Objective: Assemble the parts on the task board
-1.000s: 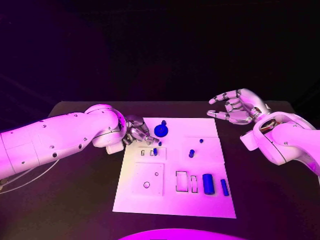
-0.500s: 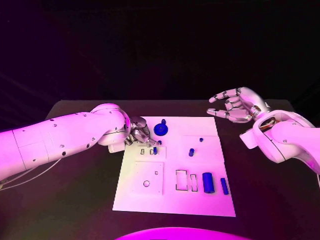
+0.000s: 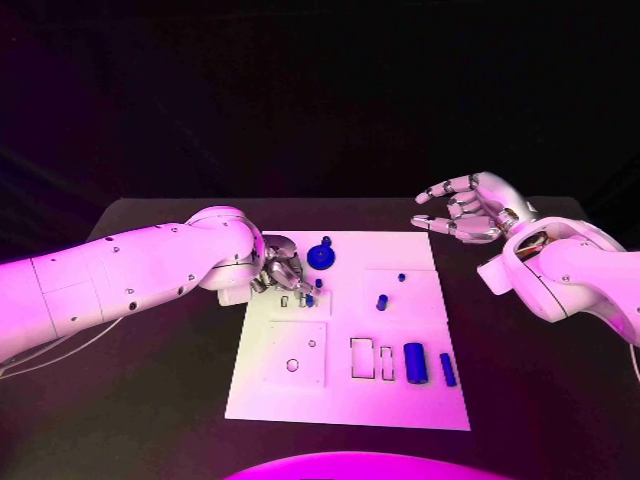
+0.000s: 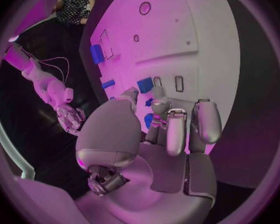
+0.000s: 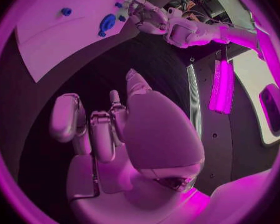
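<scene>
My left robot hand (image 3: 280, 273) hung over the far left part of the board (image 3: 352, 400), which lay in the middle of the black table (image 3: 147, 390). Its fingers were curled down over a small blue part (image 3: 309, 299) beside two little slots; from the wrist camera the fingertips (image 4: 160, 92) sat just at a blue block (image 4: 144, 84), but I could not tell whether they pinched it or merely touched it. My right robot hand (image 3: 469, 210) hovered off the board's far right corner, above the table, palm sideways, fingers apart and loosely bent, with nothing in it. A round blue part with a knob (image 3: 322, 257) stood near the board's far edge, just beside my left robot hand. Two small blue pegs (image 3: 384, 302) stood in the middle of the board, one nearer the far edge than the other. Toward the near right, a wide blue block (image 3: 415, 362) and a narrow blue bar (image 3: 447, 369) lay side by side, next to two empty rectangular recesses (image 3: 363, 359). A square plate with round holes (image 3: 294, 354) sat on the board's near left
</scene>
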`<state>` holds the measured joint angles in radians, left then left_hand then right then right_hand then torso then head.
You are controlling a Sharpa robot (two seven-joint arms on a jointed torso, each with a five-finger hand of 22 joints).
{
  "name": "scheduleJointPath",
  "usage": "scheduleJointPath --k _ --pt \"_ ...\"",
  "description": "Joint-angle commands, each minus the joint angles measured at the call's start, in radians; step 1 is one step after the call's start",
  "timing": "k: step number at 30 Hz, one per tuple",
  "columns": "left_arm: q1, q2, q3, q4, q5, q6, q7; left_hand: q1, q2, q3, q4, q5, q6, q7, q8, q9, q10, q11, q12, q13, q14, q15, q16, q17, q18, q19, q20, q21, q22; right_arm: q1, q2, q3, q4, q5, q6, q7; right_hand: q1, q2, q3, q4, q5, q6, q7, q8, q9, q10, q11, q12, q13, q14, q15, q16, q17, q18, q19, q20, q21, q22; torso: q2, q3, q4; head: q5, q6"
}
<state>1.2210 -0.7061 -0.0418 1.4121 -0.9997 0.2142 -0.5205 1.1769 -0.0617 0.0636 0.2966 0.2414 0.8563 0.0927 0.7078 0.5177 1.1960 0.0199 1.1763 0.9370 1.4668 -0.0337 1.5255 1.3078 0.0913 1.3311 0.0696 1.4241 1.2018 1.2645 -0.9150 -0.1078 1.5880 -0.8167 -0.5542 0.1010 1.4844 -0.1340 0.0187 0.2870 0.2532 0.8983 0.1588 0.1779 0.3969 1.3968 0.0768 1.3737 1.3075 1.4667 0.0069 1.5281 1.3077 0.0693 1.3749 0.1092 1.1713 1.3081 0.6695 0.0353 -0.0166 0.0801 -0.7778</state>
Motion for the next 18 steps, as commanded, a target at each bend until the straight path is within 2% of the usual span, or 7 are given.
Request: scheduleJointPath --k 1,5,13,16,18 --pt "0.001 0.006 -0.001 -0.001 0.002 0.033 -0.004 -0.006 0.006 -0.004 -0.002 -0.003 0.000 -0.008 0.005 0.002 0.003 -0.004 -0.002 -0.002 0.072 -0.007 0.006 0.179 -0.015 0.007 -0.001 0.007 0.001 -0.001 0.003 0.000 -0.004 -0.007 0.021 -0.003 0.003 0.010 0.008 0.001 -0.010 -0.006 0.001 0.008 0.001 -0.006 -0.002 -0.003 0.050 0.074 -0.005 -0.006 0.150 0.019 -0.002 -0.002 -0.005 0.010 0.000 -0.0007 0.0016 -0.003 -0.001" --pt "0.001 0.008 -0.002 -0.002 0.005 0.038 -0.004 0.003 0.009 -0.001 -0.003 0.000 -0.001 -0.010 0.006 0.005 0.002 -0.006 -0.004 -0.003 0.073 -0.008 0.007 0.181 -0.015 0.008 -0.001 0.008 0.003 -0.002 0.005 0.000 -0.006 -0.009 0.023 -0.006 0.006 0.013 0.011 0.000 -0.013 -0.007 0.001 0.009 0.001 -0.006 -0.002 -0.003 0.050 0.074 -0.005 -0.006 0.151 0.019 -0.002 -0.003 -0.007 0.009 -0.001 0.0001 -0.0001 -0.001 -0.005" --pt "0.001 0.011 -0.004 -0.003 0.032 0.037 -0.004 0.054 0.040 0.032 -0.004 0.009 -0.006 -0.014 0.004 0.018 0.001 -0.010 -0.009 -0.003 0.073 -0.012 0.008 0.183 -0.016 0.009 -0.003 0.011 0.009 -0.003 0.010 0.000 -0.014 -0.014 0.028 -0.013 0.014 0.016 0.015 -0.002 -0.014 -0.008 0.001 0.012 0.001 -0.005 -0.002 -0.003 0.050 0.074 -0.005 -0.006 0.150 0.019 -0.001 -0.003 -0.008 0.009 0.000 0.0001 -0.0001 -0.002 -0.005" --pt "0.001 0.012 -0.004 -0.004 0.046 0.039 -0.004 0.103 0.053 0.075 -0.003 0.011 -0.009 -0.017 0.003 0.027 0.000 -0.014 -0.012 -0.001 0.073 -0.015 0.008 0.183 -0.016 0.008 -0.005 0.012 0.011 -0.004 0.011 0.000 -0.016 -0.015 0.030 -0.015 0.016 0.016 0.016 -0.002 -0.013 -0.009 0.001 0.013 0.001 -0.005 -0.002 -0.003 0.050 0.075 -0.005 -0.006 0.150 0.019 -0.001 -0.003 -0.008 0.009 -0.001 0.0003 -0.0002 -0.001 -0.006" --pt "0.001 0.012 -0.005 -0.004 0.062 0.040 -0.002 0.145 0.051 0.125 -0.004 0.012 -0.011 -0.019 0.002 0.036 0.000 -0.015 -0.016 0.000 0.074 -0.016 0.008 0.184 -0.016 0.008 -0.007 0.014 0.014 -0.004 0.013 0.000 -0.019 -0.020 0.031 -0.019 0.018 0.016 0.017 -0.002 -0.012 -0.009 0.001 0.013 0.001 -0.005 -0.002 -0.003 0.049 0.075 -0.005 -0.006 0.151 0.020 -0.002 -0.003 -0.010 0.008 -0.001 -0.0002 0.0007 -0.003 -0.008"
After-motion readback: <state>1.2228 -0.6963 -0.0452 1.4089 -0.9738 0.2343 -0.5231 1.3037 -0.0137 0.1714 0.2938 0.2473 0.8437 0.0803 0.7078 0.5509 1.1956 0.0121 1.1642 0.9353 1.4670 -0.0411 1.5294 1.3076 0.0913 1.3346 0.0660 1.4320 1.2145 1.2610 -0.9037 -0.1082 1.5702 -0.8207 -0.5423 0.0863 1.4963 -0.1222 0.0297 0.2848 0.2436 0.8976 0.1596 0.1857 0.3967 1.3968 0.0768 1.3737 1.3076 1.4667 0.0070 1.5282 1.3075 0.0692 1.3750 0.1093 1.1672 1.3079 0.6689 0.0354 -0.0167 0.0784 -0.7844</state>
